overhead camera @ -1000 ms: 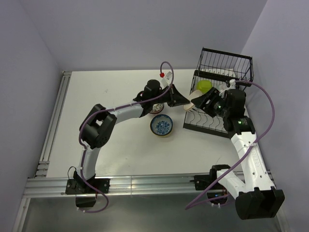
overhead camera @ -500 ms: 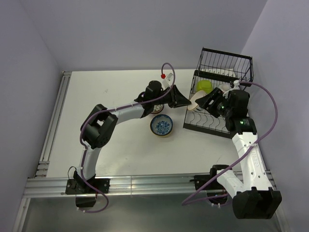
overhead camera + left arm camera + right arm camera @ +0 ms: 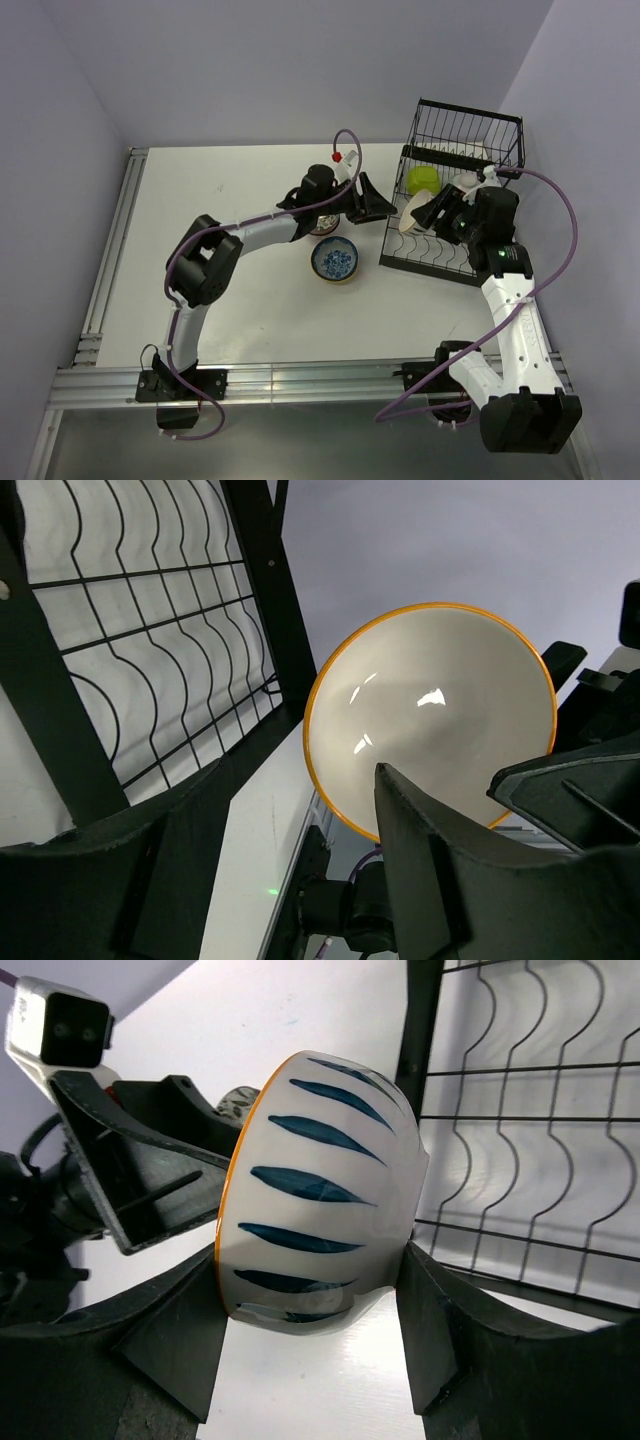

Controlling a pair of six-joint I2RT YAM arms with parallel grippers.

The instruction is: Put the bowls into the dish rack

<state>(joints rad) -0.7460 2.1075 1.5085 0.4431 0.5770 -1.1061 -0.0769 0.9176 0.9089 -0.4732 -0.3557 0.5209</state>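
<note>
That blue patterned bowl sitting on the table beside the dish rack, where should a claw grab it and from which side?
Take the blue patterned bowl by its rim, coming down from above, one finger inside and one outside the wall. It sits upright, mouth up; the near edge looks freest, away from the left arm.

A robotics lab cell: a bare white tabletop point(image 3: 250, 300) boxed in by plain pale lilac walls point(image 3: 250, 70), framed with silver aluminium extrusion rails point(image 3: 300, 385), where white-and-black robot arms point(image 3: 515, 320) are bolted, trailing purple cables point(image 3: 560, 215).
</note>
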